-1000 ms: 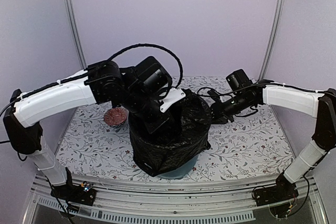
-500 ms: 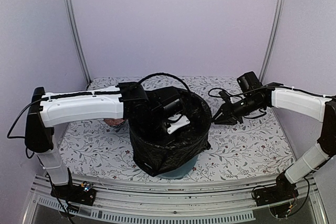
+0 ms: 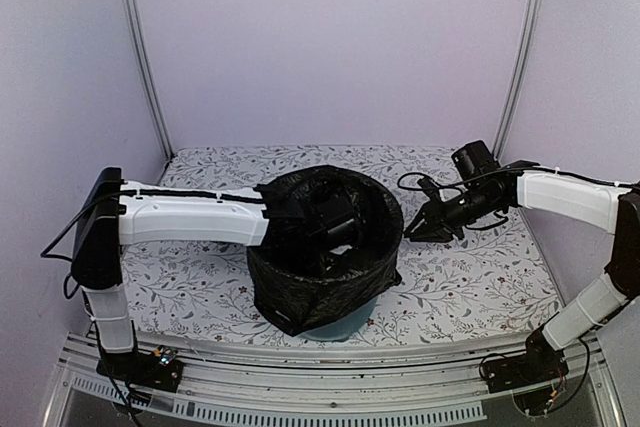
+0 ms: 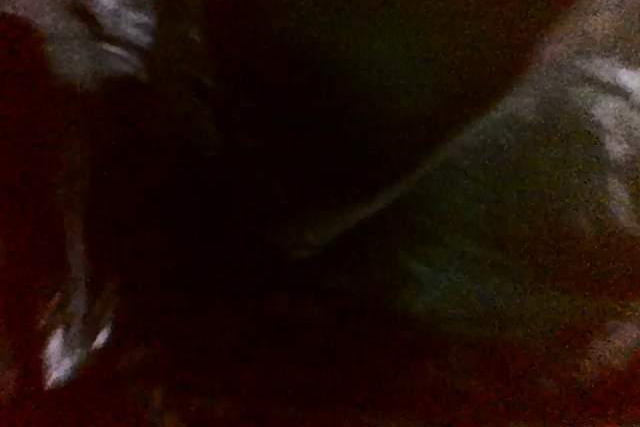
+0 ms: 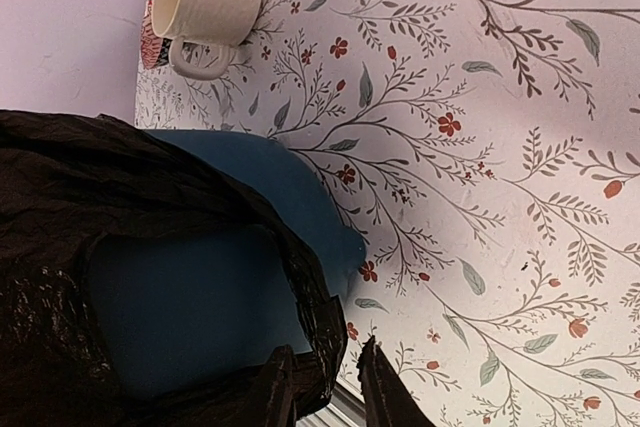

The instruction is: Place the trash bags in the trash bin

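On the floral counter [image 3: 480,287], at frame centre, the trash bag [image 3: 320,292] already lines the teal trash bin [image 3: 345,327], its skirt draped outside; only seating it deeper seems left. The left arm [image 3: 190,219] reaches inside, left fingers closed, hidden. The right fingers [image 5: 385,397], at centre right, stand slightly apart just outside the bag's edge.

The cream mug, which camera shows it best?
The right wrist view: the cream mug sits whole in its upper left corner, rim and handle clear. The top view shows no mug at all, and the left wrist view is too dark to make anything out.
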Available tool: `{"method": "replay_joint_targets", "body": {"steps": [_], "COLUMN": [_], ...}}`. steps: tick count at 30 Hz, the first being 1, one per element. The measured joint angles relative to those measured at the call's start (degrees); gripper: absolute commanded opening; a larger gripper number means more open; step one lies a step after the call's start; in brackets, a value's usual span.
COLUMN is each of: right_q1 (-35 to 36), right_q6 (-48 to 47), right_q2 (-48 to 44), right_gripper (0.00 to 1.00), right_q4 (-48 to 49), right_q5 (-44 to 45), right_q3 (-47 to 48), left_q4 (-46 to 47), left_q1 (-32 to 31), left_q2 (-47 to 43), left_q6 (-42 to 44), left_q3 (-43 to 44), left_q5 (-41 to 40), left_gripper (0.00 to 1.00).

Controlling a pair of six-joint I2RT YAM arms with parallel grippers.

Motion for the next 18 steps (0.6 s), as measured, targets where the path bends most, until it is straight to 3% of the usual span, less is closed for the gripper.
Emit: {"method": "replay_joint_targets", "body": {"steps": [18], "right_q1": [-0.1], "right_q6": [0.2], "right_q2": [-0.6], "right_gripper": [0.24], "right_q4": [0.1], "right_q5": [0.0], "right_q3": [-0.7], "left_q4": [4.2], "left_q1": [0.2], "left_q2": [8.1], "left_q6": [1.8], "left_q3": [-2.3], "left_q5": [3.6], "left_gripper": [0.0]}}
